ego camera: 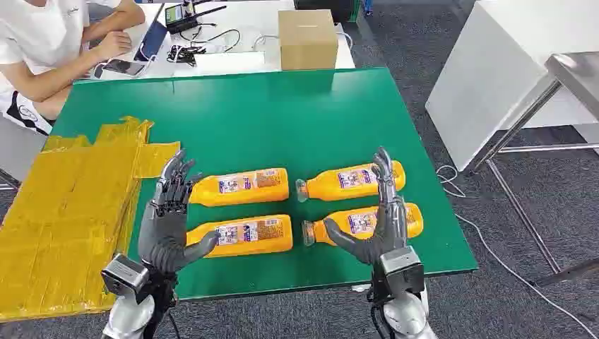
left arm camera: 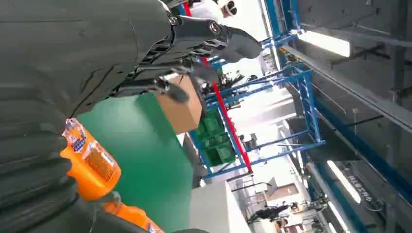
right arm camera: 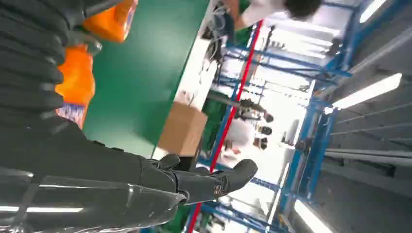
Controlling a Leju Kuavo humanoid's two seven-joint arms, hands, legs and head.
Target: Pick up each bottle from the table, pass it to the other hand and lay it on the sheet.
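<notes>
Four bottles (ego camera: 240, 187) mid-table, both robot hands (ego camera: 166, 219) open, near front edge

Industrial hall: blue steel racking (left arm camera: 301, 97), strip lights (left arm camera: 324, 42).

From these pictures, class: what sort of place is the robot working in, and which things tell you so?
Probably an industrial workshop or robot test hall: blue steel racking and strip lights overhead, a green work table, and a person at a desk strewn with cables.
</notes>
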